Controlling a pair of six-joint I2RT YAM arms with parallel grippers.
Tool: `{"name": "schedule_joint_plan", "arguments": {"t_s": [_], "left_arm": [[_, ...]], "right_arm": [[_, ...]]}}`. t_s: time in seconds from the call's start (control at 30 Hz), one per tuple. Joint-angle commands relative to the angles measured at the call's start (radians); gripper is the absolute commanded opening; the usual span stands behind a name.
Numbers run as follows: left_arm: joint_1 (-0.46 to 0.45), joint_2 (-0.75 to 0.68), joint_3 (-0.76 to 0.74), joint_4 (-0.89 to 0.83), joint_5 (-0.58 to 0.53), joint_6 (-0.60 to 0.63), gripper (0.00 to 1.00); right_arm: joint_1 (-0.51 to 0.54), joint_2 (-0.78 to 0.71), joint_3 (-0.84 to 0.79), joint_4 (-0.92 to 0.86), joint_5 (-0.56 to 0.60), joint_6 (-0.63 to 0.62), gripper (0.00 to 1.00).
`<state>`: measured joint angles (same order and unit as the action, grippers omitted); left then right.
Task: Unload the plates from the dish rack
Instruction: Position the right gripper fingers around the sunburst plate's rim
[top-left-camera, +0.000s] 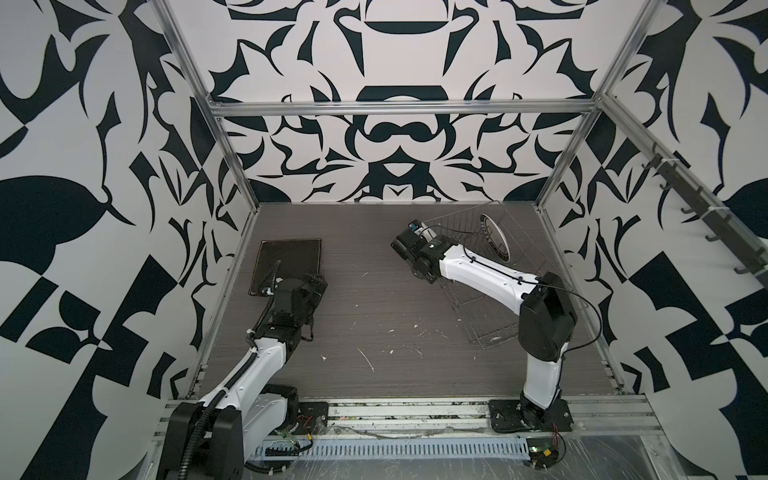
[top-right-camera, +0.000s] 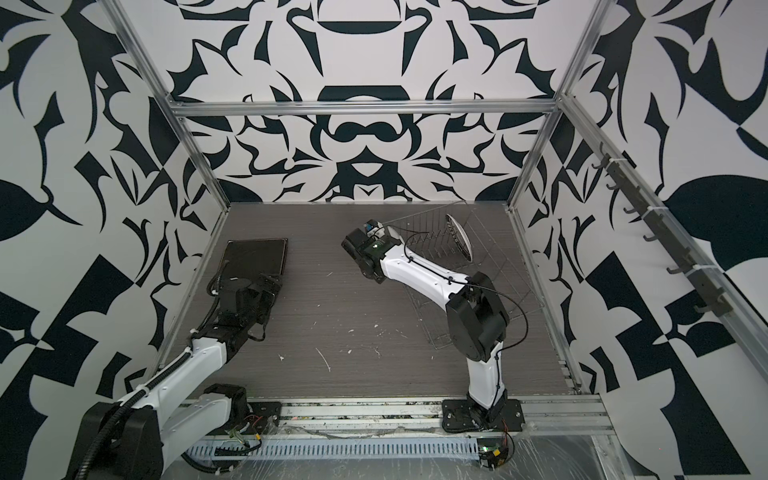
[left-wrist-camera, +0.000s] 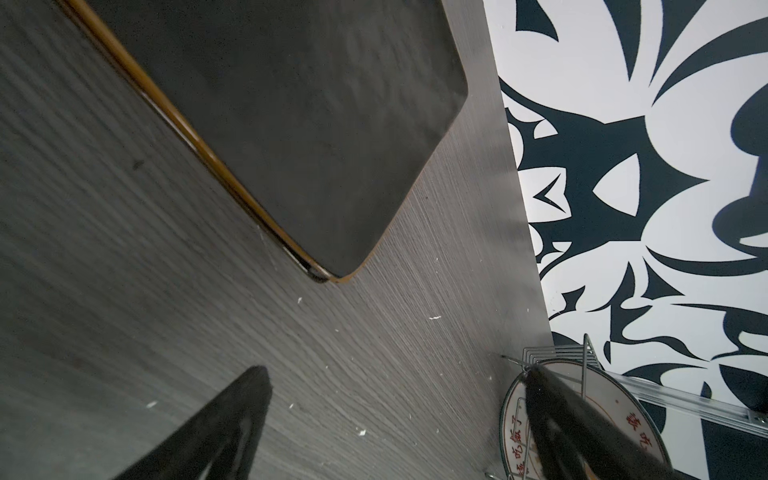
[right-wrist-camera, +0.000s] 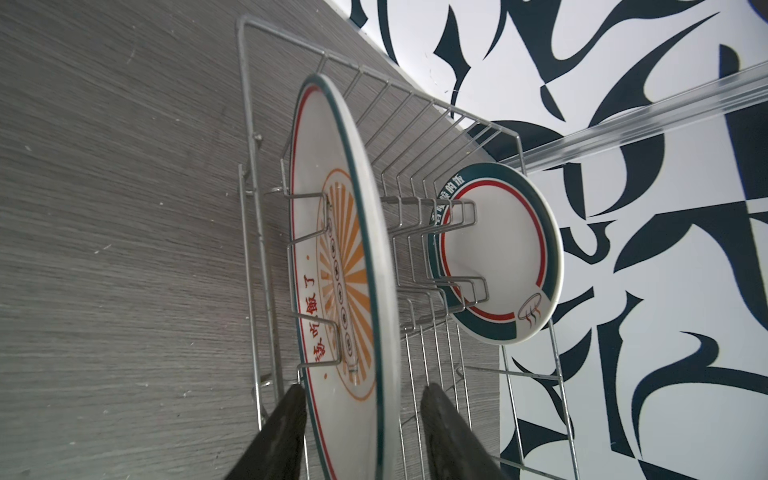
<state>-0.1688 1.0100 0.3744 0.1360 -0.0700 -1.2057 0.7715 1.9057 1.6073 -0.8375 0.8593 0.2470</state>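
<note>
The silver wire dish rack (top-left-camera: 505, 282) (right-wrist-camera: 419, 124) sits at the back right of the table. A large round white plate (right-wrist-camera: 345, 257) with an orange sunburst and a dark rim stands upright in its tines. My right gripper (right-wrist-camera: 365, 388) (top-left-camera: 419, 230) is open and straddles that plate's rim, with a gap showing on one side. A smaller round plate (right-wrist-camera: 498, 253) (top-left-camera: 494, 237) with a dark green band stands further along the rack. A glossy black square plate (top-left-camera: 286, 264) (left-wrist-camera: 291, 124) lies flat at the table's left. My left gripper (left-wrist-camera: 395, 370) (top-left-camera: 318, 282) hangs wide open and empty beside its near right corner.
The grey wood-grain table (top-left-camera: 374, 311) carries small white flecks. Patterned walls and aluminium frame posts (top-left-camera: 232, 166) close in the back and sides. The rack stands close to the right wall rail (top-right-camera: 536, 257).
</note>
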Motion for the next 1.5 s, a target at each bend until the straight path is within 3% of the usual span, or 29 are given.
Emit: {"name": "schedule_joint_plan", "arguments": {"t_s": [0.0,0.23,0.9,1.47], "left_arm": [[-0.003,0.006,-0.02,0.012,-0.002,-0.005,0.99],[-0.003,0.01,-0.019,0.013,0.004,-0.009,0.99],[-0.002,0.001,-0.025,0.012,0.012,-0.014,0.99],[-0.003,0.005,-0.024,0.011,0.01,-0.018,0.99]], "right_arm": [[0.0,0.004,0.032,0.012,0.077,-0.013,0.48],[0.0,0.021,0.022,0.028,0.099,-0.031,0.34],[-0.001,0.035,-0.018,0.029,0.14,-0.007,0.19],[0.0,0.057,-0.033,0.034,0.163,-0.01,0.12]]}}
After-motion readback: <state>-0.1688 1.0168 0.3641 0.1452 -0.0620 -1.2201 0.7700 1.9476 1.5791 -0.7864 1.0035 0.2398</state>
